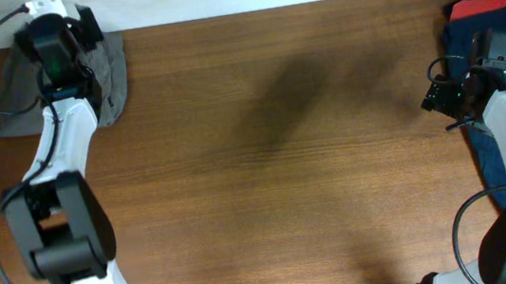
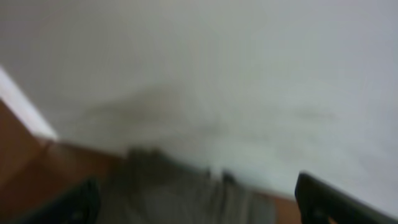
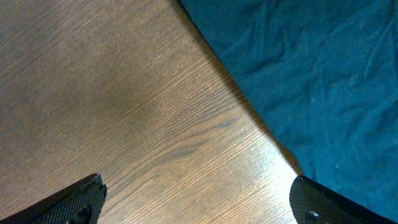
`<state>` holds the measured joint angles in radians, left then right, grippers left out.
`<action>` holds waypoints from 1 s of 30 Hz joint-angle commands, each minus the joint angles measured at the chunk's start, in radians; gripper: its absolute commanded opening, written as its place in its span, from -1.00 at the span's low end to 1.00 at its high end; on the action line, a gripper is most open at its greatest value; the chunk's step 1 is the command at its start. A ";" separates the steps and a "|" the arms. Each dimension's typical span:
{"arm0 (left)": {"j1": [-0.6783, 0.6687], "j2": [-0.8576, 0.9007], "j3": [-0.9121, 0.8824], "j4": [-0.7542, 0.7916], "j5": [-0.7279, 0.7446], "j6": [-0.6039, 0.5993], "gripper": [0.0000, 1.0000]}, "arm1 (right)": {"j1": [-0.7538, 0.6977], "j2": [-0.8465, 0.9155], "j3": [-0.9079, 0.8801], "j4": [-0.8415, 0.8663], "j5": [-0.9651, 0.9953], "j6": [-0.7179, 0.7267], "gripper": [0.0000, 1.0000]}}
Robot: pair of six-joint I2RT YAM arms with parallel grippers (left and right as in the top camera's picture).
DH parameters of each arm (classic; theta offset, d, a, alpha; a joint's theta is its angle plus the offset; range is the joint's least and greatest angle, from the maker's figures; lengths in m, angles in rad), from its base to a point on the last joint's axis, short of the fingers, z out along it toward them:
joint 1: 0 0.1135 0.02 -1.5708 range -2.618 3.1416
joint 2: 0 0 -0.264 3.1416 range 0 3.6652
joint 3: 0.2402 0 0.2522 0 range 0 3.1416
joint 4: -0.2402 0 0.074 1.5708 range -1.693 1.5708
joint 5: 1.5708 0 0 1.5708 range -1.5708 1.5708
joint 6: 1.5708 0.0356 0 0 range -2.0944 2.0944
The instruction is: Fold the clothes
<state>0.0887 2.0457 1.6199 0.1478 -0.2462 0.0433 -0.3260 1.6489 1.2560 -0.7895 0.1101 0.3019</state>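
Shorts [image 1: 110, 77] bunched at table [image 1: 286, 176] far-left corner, under left gripper [image 1: 58, 40]: jaws spread wide, gripping nothing. Right gripper [image 3: 198, 202] wide open, empty, at table's right side beside navy garment [image 3: 311, 74].

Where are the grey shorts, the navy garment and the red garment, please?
grey shorts [image 1: 112, 77], overhead view, right edge.
navy garment [image 3: 323, 81], right wrist view, creased middle.
red garment [image 1: 486, 3], overhead view, middle.

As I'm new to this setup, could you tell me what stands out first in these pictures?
A wide stretch of wooden table fills the middle. Grey-olive shorts lie bunched at its far-left corner; a dark navy garment and a red garment sit at the right edge.
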 commanded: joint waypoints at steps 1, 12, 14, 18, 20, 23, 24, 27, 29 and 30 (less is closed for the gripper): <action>-0.042 -0.187 0.002 -0.216 0.117 0.011 0.99 | -0.002 0.000 -0.003 0.000 0.002 -0.005 0.98; -0.075 -0.587 0.002 -0.726 0.445 0.011 0.99 | -0.002 0.000 -0.003 0.000 0.002 -0.005 0.97; -0.075 -0.651 0.002 -0.776 0.445 0.011 0.98 | -0.002 0.000 -0.003 0.000 0.002 -0.005 0.97; -0.075 -0.763 -0.002 -0.894 0.454 0.011 0.99 | -0.002 0.000 -0.003 0.000 0.002 -0.005 0.98; -0.075 -0.816 -0.013 -0.941 0.481 0.011 0.99 | -0.002 0.000 -0.003 0.000 0.002 -0.005 0.97; -0.075 -0.904 -0.066 -0.952 0.515 0.011 0.99 | -0.002 0.001 -0.003 0.000 0.002 -0.005 0.98; -0.075 -0.940 -0.097 -0.938 0.523 0.010 0.99 | -0.002 0.000 -0.003 0.000 0.002 -0.005 0.98; -0.075 -1.117 -0.263 -0.840 0.568 -0.007 0.99 | -0.002 0.000 -0.003 0.000 0.002 -0.005 0.98; -0.075 -1.215 -0.360 -0.777 0.608 -0.009 0.99 | -0.002 0.000 -0.003 0.000 0.002 -0.005 0.98; -0.075 -1.263 -0.406 -0.747 0.616 -0.011 0.99 | -0.002 0.001 -0.003 0.000 0.002 -0.005 0.98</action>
<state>0.0116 0.9333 1.3514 -0.6548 0.2836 0.0422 -0.3260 1.6489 1.2552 -0.7887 0.1104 0.3019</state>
